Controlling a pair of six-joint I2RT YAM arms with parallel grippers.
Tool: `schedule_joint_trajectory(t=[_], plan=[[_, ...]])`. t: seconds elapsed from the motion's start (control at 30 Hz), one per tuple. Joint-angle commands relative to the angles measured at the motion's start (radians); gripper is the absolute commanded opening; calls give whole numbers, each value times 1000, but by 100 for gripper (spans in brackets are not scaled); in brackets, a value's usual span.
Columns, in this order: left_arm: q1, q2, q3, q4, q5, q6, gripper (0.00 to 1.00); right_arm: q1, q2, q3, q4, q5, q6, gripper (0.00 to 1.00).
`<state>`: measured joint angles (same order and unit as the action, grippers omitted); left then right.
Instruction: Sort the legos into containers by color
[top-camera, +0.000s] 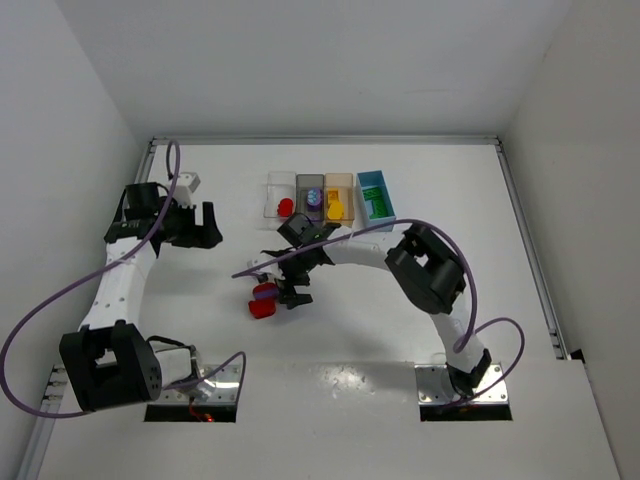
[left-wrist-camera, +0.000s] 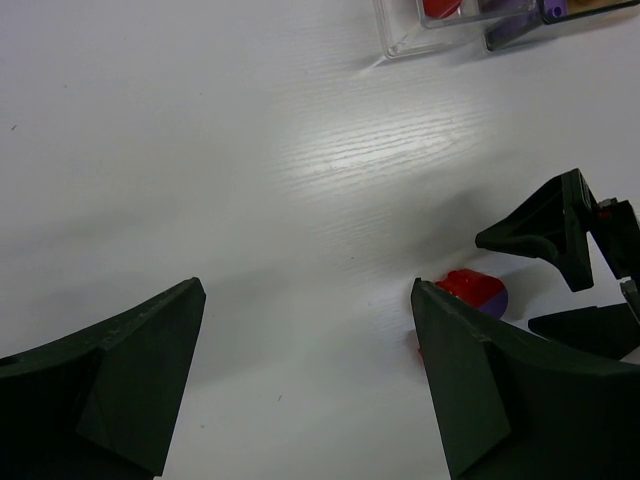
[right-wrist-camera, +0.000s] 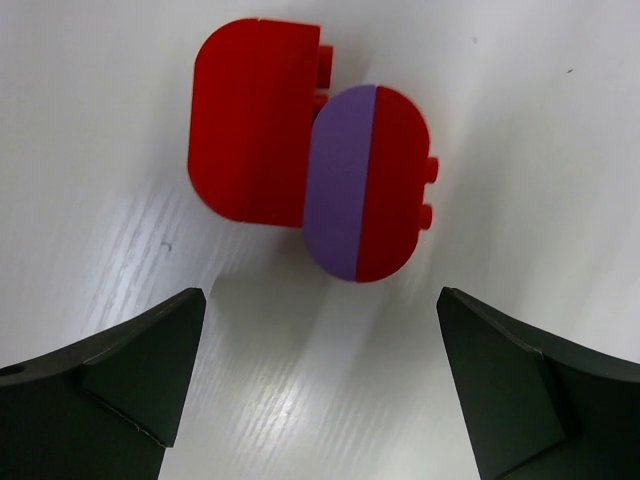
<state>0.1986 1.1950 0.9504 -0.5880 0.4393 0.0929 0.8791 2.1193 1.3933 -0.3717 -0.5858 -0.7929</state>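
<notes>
Two legos lie on the white table: a red brick (right-wrist-camera: 255, 120) and, touching its back side, a purple brick stuck to a red one (right-wrist-camera: 365, 185); from above they show as one small cluster (top-camera: 263, 300). My right gripper (right-wrist-camera: 320, 295) hovers just short of them, open and empty; from above, the right gripper (top-camera: 290, 293) sits right of the cluster. My left gripper (left-wrist-camera: 307, 290) is open over bare table, far to the left (top-camera: 205, 225). Past its right finger (left-wrist-camera: 480, 390) peeks the red and purple pair (left-wrist-camera: 475, 290). The four containers stand in a row at the back.
The clear bin (top-camera: 282, 195) holds a red brick, the grey bin (top-camera: 311, 190) a purple one, the tan bin (top-camera: 339, 185) a yellow one, the blue bin (top-camera: 376, 195) green ones. The right arm's fingers (left-wrist-camera: 560, 235) show in the left wrist view.
</notes>
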Motion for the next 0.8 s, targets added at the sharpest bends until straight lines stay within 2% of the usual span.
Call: schedule_joint_trajectory(t=[0.0,0.33,0.77], plan=[[10,5,7,28,22,-2,91,-6,25,69,-6,-85,-34,100],[10,23,7,37,32,-2,91,3,77,142,-6,-94,-52,100],[10,23,-12,47,32,-2,91,12,96,173,-4,-112,-123,85]])
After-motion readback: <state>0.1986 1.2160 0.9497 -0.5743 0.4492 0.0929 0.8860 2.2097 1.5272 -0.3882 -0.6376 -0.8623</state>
